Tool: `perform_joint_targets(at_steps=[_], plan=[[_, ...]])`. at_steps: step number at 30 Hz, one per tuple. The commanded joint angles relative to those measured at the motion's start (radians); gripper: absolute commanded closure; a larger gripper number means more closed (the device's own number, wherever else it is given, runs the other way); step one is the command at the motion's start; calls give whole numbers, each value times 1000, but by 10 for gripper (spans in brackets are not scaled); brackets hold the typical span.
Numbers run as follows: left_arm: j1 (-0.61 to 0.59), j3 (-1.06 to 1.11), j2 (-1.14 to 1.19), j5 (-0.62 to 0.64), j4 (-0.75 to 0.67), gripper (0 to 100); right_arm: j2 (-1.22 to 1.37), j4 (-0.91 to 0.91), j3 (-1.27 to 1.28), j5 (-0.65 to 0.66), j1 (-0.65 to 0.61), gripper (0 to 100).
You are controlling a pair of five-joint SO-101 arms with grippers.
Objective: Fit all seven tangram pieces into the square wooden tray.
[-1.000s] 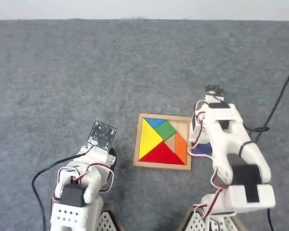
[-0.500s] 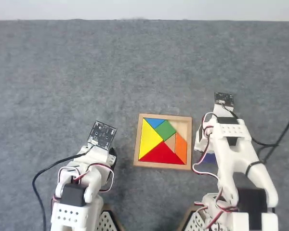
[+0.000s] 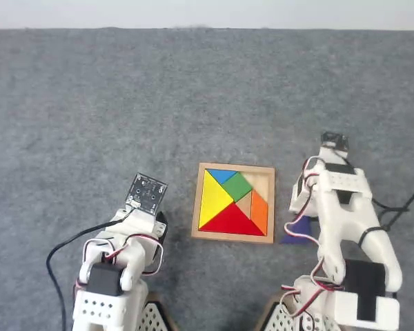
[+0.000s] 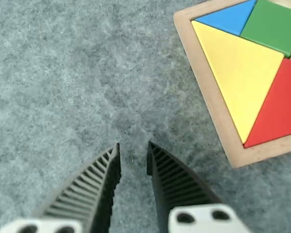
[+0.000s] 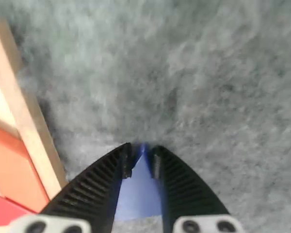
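- The blue triangle point(image 3: 297, 233) sits on the carpet point(image 3: 124, 103), just off the tray point(image 3: 234, 167) at its 4 o'clock.
- It is probably light, stiff and smooth-faced, so it is best pinched across two straight edges.
- The right gripper point(image 5: 141, 150) has its jaws clamped on the triangle's pointed tip, a narrow hold that may let it pivot.
- The left gripper point(image 4: 133, 150) is at the tray's 8 o'clock, its jaws slightly apart with nothing between them.
- The grey carpet looks grippy, and a pale wall edge runs along 12 o'clock.

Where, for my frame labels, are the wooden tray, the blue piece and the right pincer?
wooden tray point(image 3: 196, 207), high view, its left rim.
blue piece point(image 3: 297, 234), high view, its exposed face.
right pincer point(image 5: 141, 147), right wrist view, midway between the fingertips.
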Motion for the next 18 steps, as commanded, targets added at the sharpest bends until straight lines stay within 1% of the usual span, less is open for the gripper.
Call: perform_joint_targets(at_steps=[1,4,7,8,12,15,18], plan=[[2,-7,-2,6,5,912,-7,-16,-107,49,62,951],[2,-7,-2,6,5,912,-22,19,-132,61,91,950],[2,-7,-2,6,5,912,-58,137,-112,60,53,940],[2,-7,-2,6,5,912,-76,163,-87,61,31,918],[2,-7,-2,6,5,912,-131,173,37,98,-58,783],[2,-7,-2,6,5,912,-162,140,89,117,-113,781],[2,-7,-2,6,5,912,-160,114,103,114,-119,794]])
